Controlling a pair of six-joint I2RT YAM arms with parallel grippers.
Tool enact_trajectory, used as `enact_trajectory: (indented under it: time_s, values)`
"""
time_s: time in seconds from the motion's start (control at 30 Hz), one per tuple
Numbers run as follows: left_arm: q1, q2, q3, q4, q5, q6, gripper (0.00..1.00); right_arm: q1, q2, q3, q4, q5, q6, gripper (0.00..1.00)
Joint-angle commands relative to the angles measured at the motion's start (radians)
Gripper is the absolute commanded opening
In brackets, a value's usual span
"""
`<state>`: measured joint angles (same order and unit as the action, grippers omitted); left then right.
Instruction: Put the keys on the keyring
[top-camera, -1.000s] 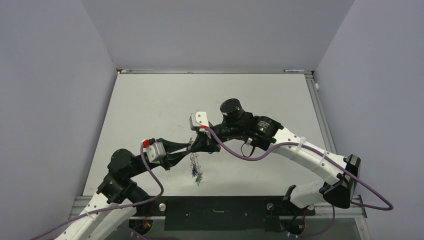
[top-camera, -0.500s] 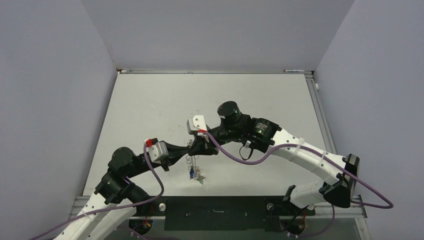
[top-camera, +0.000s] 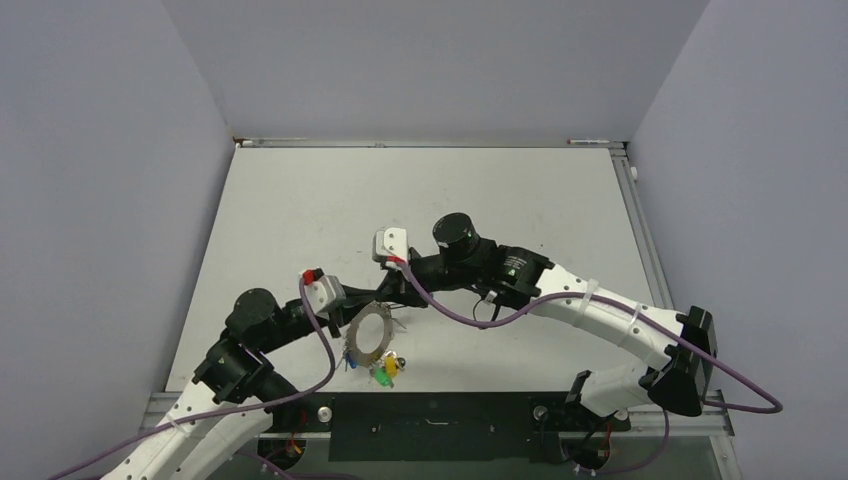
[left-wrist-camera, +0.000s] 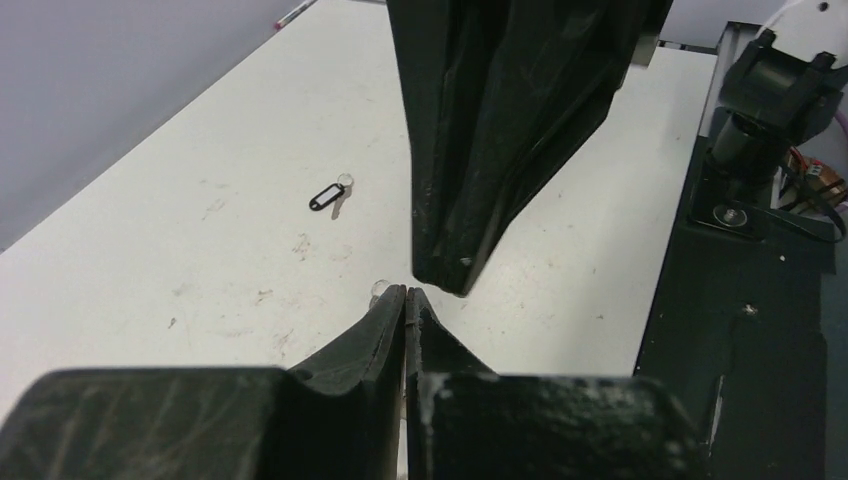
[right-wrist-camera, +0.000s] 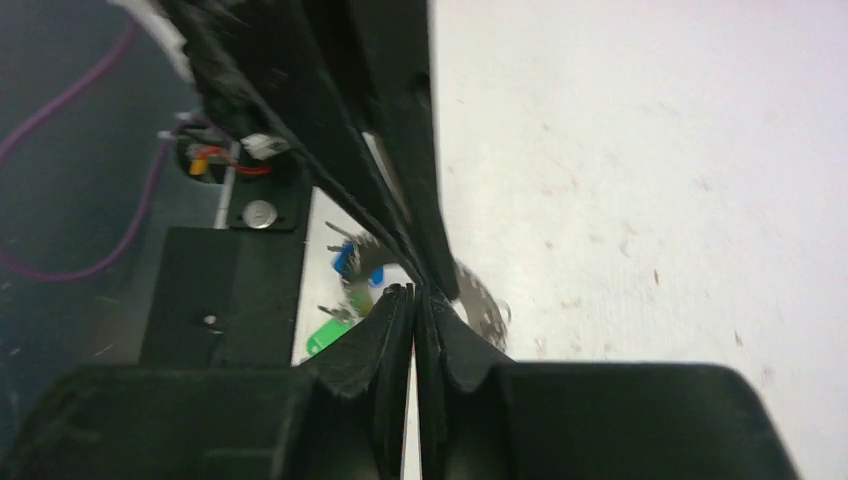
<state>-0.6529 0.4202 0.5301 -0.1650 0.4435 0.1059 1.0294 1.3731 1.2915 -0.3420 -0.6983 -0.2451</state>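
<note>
The keyring (top-camera: 355, 342) was lower-centre, near the front edge of the table (top-camera: 300, 220); the left gripper (left-wrist-camera: 405, 292) and right gripper (right-wrist-camera: 414, 290) were clenched, grasp unclear.

No word, number or brand can be read in any of the views. A black joint on the right arm (top-camera: 512, 265) carries a faint marking in the top view, but it is too small to make out.
</note>
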Motion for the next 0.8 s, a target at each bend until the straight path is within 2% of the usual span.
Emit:
enact_trajectory:
  time_s: [0.0, 0.07, 0.13, 0.2, 0.37, 0.53, 0.67, 0.77]
  values:
    - [-0.002, 0.012, -0.010, 0.019, -0.124, -0.066, 0.02, -0.013, -0.031, -0.111, 0.193, 0.379, 0.166, 0.14]
    - [-0.002, 0.026, -0.015, -0.005, -0.157, -0.078, 0.15, -0.051, -0.012, -0.151, 0.220, 0.460, 0.262, 0.35]
    - [-0.002, 0.041, -0.013, -0.029, -0.209, -0.099, 0.18, -0.078, 0.003, -0.198, 0.237, 0.490, 0.349, 0.46]
    - [-0.002, 0.044, -0.017, -0.029, -0.251, -0.124, 0.27, -0.081, 0.017, -0.236, 0.274, 0.523, 0.417, 0.53]
    - [0.007, 0.036, -0.018, 0.000, -0.500, -0.189, 0.32, -0.058, 0.117, -0.229, 0.328, 0.584, 0.579, 0.56]
    - [0.037, -0.035, -0.023, -0.009, -0.758, -0.217, 0.35, 0.080, 0.286, -0.082, 0.279, 0.782, 0.533, 0.57]
    - [0.053, -0.103, -0.047, -0.004, -0.960, -0.208, 0.41, 0.106, 0.436, 0.064, 0.250, 0.708, 0.530, 0.57]
    - [0.056, -0.141, -0.059, 0.000, -1.073, -0.193, 0.44, 0.116, 0.537, 0.192, 0.204, 0.723, 0.528, 0.56]
